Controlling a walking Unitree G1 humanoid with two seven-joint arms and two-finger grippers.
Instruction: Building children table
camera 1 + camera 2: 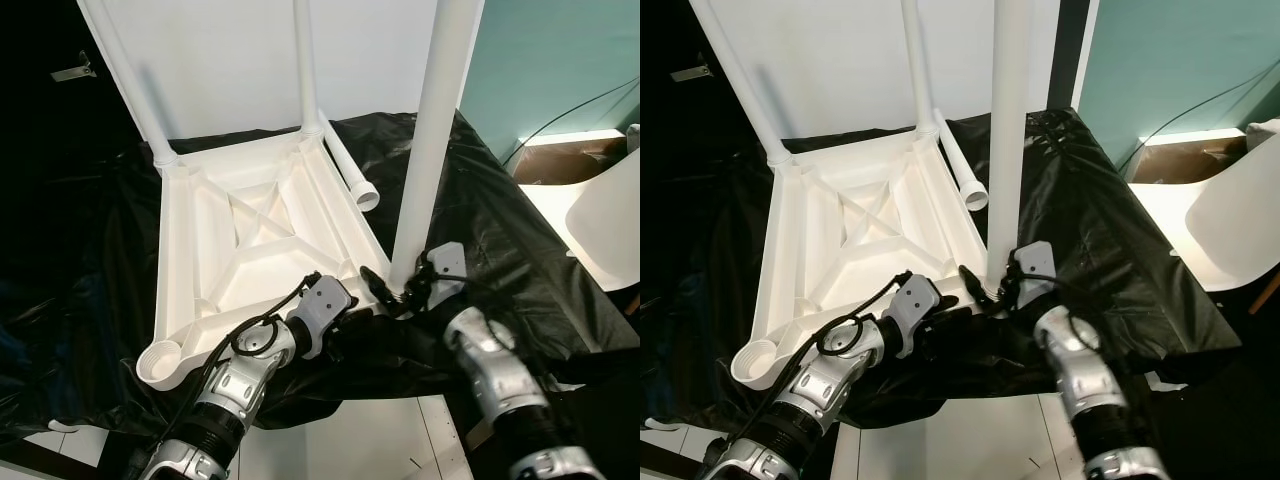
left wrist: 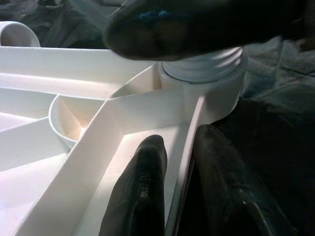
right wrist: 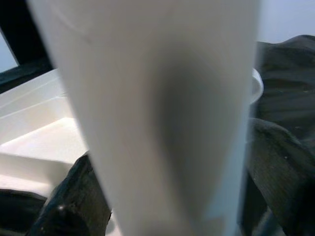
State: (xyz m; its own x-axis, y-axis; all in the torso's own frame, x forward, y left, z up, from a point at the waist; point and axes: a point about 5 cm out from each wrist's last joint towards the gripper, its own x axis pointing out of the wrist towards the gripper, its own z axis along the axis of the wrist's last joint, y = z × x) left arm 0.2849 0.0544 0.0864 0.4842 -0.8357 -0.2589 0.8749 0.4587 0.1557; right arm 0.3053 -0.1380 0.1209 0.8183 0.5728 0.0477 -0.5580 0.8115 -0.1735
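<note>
Two legs already stand in the upturned tabletop (image 1: 250, 250); the left gripper (image 2: 177, 187) pinches its rim steady while the right gripper (image 1: 400, 290), jaws clamped on the third leg (image 1: 430, 150), seats it in its corner socket (image 2: 206, 83).

Smooth white plastic tabletop (image 1: 250, 240) and leg (image 1: 430, 150) (faintly glossy) on crinkled, shiny black plastic sheeting (image 1: 490, 230)

Loose leg (image 1: 350, 170) right of tabletop (image 1: 240, 250) (touching)
</note>
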